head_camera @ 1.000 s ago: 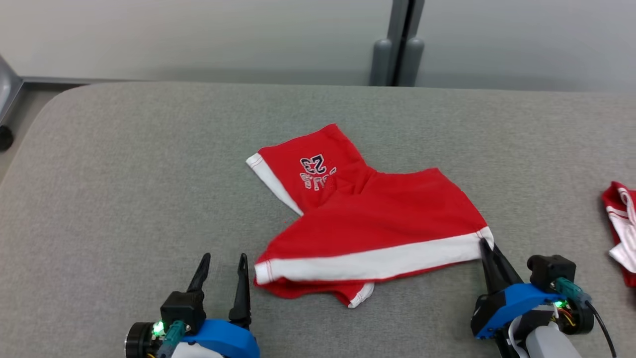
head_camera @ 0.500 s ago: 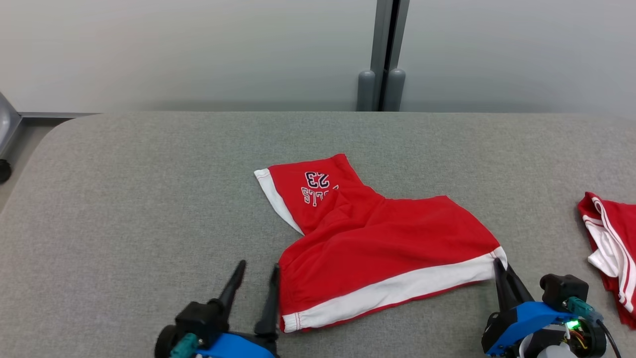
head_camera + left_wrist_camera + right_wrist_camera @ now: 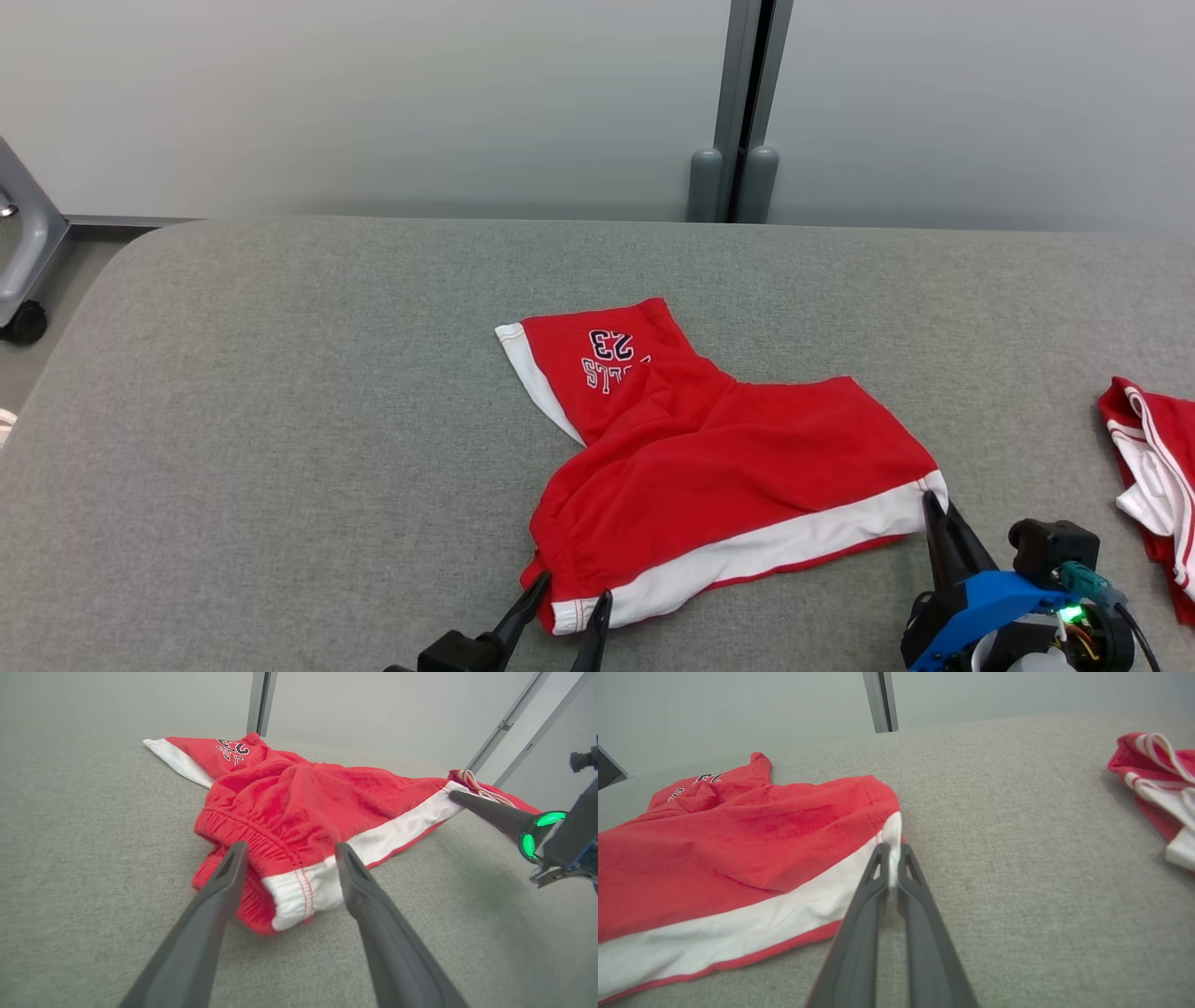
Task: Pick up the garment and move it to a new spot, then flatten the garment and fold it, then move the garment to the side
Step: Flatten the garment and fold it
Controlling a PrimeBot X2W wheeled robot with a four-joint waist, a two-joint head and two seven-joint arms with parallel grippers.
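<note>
Garment (image 3: 747, 448) pinched by right fingers (image 3: 864, 914), left fingers (image 3: 210, 914) spread.

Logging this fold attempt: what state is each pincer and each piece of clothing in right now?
Red shorts: rumpled, not yet flattened or folded.
Left pincer: open, fingers either side of the waistband corner.
Right pincer: shut on the shorts' white corner.
Other red garment: bunched up, untouched.

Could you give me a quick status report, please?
Right pincer shut on shorts, at white stripe's end. Left pincer open around waistband corner. Other red garment lies apart, far right.
</note>
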